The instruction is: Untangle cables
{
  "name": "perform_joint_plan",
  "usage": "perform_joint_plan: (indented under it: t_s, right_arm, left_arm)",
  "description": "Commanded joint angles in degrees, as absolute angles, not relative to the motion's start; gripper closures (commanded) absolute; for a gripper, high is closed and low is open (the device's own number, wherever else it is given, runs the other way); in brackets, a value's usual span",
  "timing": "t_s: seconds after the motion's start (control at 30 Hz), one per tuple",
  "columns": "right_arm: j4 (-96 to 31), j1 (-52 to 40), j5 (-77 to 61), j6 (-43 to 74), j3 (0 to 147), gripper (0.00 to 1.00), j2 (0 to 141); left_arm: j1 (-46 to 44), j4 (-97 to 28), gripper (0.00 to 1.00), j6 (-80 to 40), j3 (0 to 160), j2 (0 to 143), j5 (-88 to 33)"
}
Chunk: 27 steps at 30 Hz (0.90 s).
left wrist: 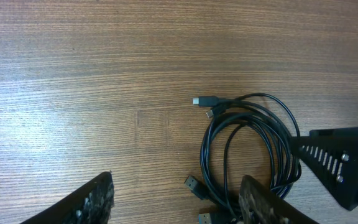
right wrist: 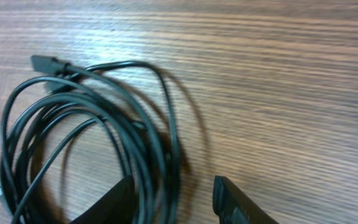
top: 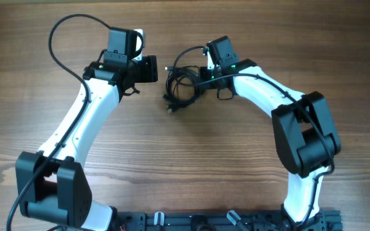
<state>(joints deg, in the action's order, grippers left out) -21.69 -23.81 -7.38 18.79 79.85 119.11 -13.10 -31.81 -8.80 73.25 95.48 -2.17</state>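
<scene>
The cables (top: 181, 83) lie as one small black coil on the wooden table between my two grippers. In the left wrist view the coil (left wrist: 247, 140) sits to the right, with metallic plug ends (left wrist: 197, 101) sticking out at its top and bottom. My left gripper (left wrist: 179, 200) is open just left of the coil, its right finger (left wrist: 263, 202) over the coil's lower edge. My right gripper (right wrist: 173, 202) is open astride the coil's right side. Several strands (right wrist: 145, 165) run between its jaws, close against the left finger (right wrist: 114, 205), with a gap to the right finger (right wrist: 232, 200).
A thick black arm wire (top: 61, 35) loops up at the back left. The arm bases stand on a black rail (top: 223, 221) along the front edge. The right gripper's black body (left wrist: 340, 165) shows at the right of the left wrist view.
</scene>
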Motion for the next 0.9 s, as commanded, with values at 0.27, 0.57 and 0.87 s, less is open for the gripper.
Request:
perform_joint_plan:
  t_s: [0.27,0.57,0.87]
  right_arm:
    - [-18.7,-22.7,-9.5,19.3,79.4,0.62,123.6]
    - [-18.5,-22.7,-18.4,22.1,79.4,0.93,123.6]
    - [-27.9,-22.4,-13.4,22.6,79.7,0.96,103.6]
  left_arm:
    - [-12.8,-31.8,0.34,-7.7,73.4,95.8,-1.8]
    - [-12.8,-32.2,0.32,-7.7,73.4,95.8,-1.8]
    - [-13.1,-31.1,0.02,-3.2,70.5,96.5,-15.6]
